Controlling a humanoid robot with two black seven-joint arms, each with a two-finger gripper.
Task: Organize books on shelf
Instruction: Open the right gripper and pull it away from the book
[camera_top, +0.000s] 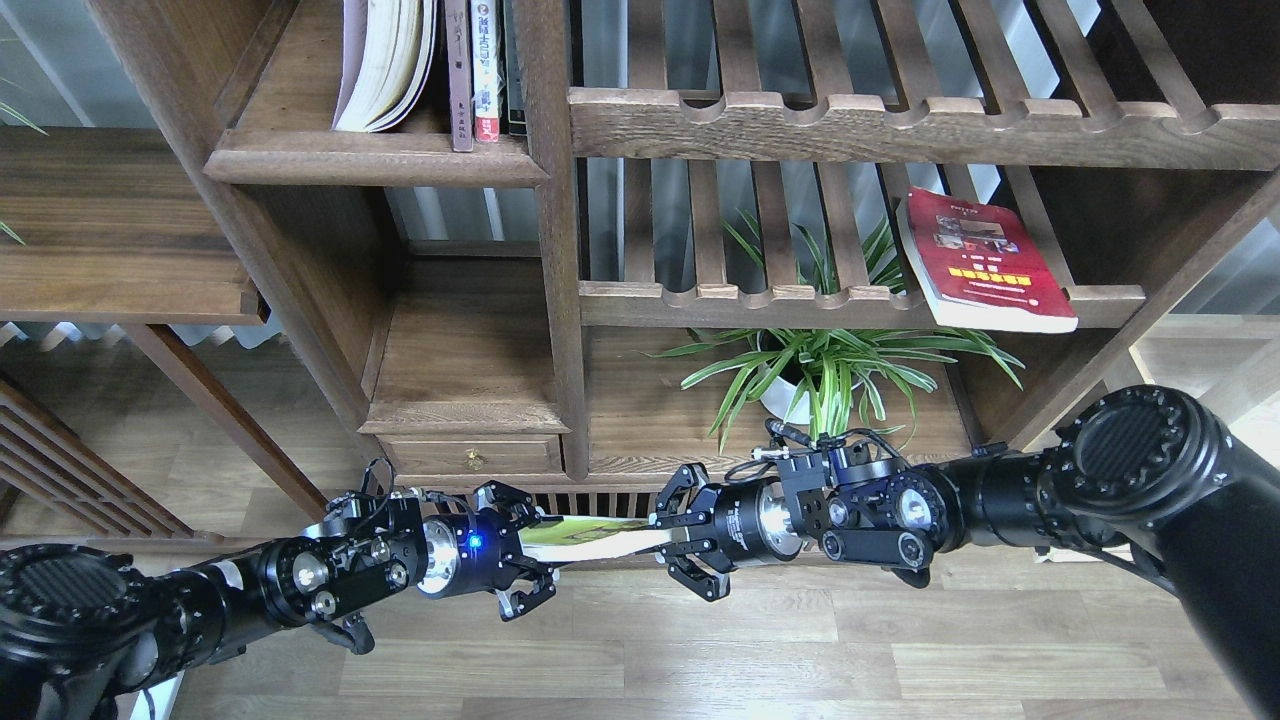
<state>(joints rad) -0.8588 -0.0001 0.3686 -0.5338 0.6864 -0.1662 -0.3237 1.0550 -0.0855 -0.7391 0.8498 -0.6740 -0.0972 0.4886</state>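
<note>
The yellow-green book hangs low before the shelf, seemingly pinched at either end by your left claw and right claw; the red book lies on a slatted rack.

We look down on pale wood-plank flooring before a dark-brown shelving unit with slatted racks, a small drawer and a potted spider plant.
</note>
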